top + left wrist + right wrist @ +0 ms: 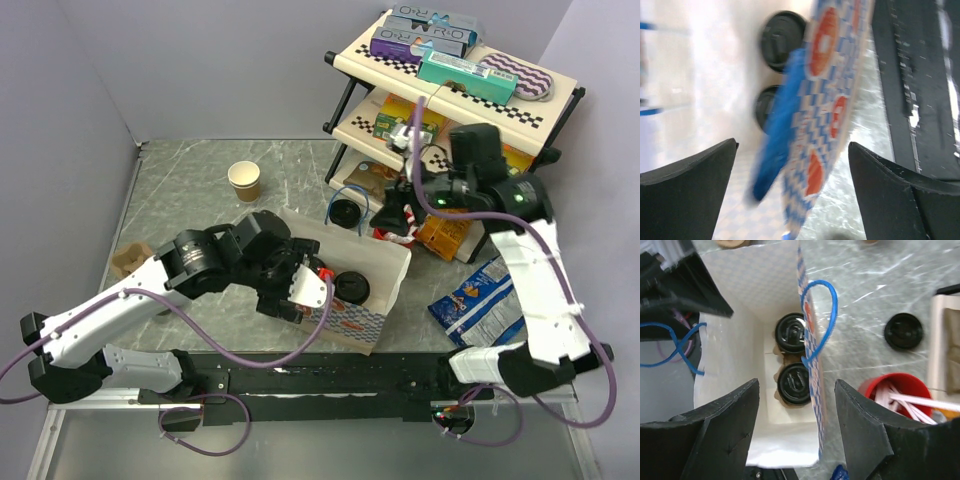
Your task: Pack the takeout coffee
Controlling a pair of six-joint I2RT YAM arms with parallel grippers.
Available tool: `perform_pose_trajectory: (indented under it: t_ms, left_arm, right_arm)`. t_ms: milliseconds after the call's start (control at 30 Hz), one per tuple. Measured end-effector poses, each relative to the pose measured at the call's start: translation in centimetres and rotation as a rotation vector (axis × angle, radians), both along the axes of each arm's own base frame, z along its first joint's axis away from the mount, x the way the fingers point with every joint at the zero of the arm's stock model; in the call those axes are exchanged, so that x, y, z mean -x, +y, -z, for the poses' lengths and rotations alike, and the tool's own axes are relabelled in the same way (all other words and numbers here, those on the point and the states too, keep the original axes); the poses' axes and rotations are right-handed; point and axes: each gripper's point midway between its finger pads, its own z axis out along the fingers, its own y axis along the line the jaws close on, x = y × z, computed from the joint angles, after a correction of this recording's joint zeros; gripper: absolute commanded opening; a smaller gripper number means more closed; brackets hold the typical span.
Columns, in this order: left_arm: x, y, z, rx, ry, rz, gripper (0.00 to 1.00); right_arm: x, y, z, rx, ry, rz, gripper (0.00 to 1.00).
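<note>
Grey marbled tabletop (200, 190) | lilac walls (250, 60) | paper bag (755, 290) holds two lidded cups (791, 332) | left tool (792, 150), right tool (797, 385) spread, empty

Blurred paper bag (832, 90) partly hiding two lidded cups (782, 40).
From the left wrist, the bag's blue handle (780, 130) smears across the lower cup; only the cups' black tops show, their sides unseen.

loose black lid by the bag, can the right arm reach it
Likely yes: the lid lies uncovered on the table, right tool open nearby, though the red stirrer cup stands close.

Blue handle (835, 307) beside cups (791, 332) in bag (755, 275)
</note>
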Motion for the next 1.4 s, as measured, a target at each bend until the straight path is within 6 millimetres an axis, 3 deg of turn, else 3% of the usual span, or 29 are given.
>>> perform_pose_trajectory:
  t_ms: [200, 333, 500, 600, 733, 1000, 1067, 1233, 1400]
  left_arm:
    - [-1.5, 0.0, -4.1, 0.094, -0.059, -0.056, 0.99]
    - [-1.6, 0.3, -8.1, 0.194, -0.108, -0.070, 1.00]
    - [-1.7, 2.1, -13.3, 0.412, -0.153, -0.143, 0.97]
    - [-3.2, 4.2, -16.2, 0.592, -0.193, -0.274, 0.97]
    - [-6.0, 6.8, -18.6, 0.754, -0.229, -0.445, 0.97]
    - [-14.7, 8.5, -19.4, 0.782, -0.209, -0.700, 0.97]
    - [-15.8, 8.8, -18.9, 0.770, -0.201, -0.730, 0.97]
    - [-16.0, 10.0, -19.1, 0.780, -0.215, -0.759, 0.97]
    - [-15.4, 11.3, -19.8, 0.823, -0.224, -0.775, 0.97]
  right_arm:
    - [0.6, -3.1, -2.3, -0.034, -0.072, 0.112, 0.65]
    - [-0.6, -5.6, -2.0, -0.034, -0.058, 0.229, 0.58]
    - [-2.9, -7.5, 1.6, 0.051, 0.012, 0.323, 0.53]
    - [-3.7, -8.9, 4.9, 0.152, 0.052, 0.348, 0.53]
    - [-4.7, -10.2, 6.8, 0.265, 0.016, 0.311, 0.55]
    - [-7.7, -12.5, 9.2, 0.499, -0.099, 0.131, 0.57]
    - [-8.7, -13.0, 9.8, 0.552, -0.118, 0.092, 0.57]
    - [-10.1, -14.1, 11.1, 0.659, -0.152, 0.019, 0.57]
    - [-9.9, -14.8, 12.3, 0.717, -0.165, -0.036, 0.57]
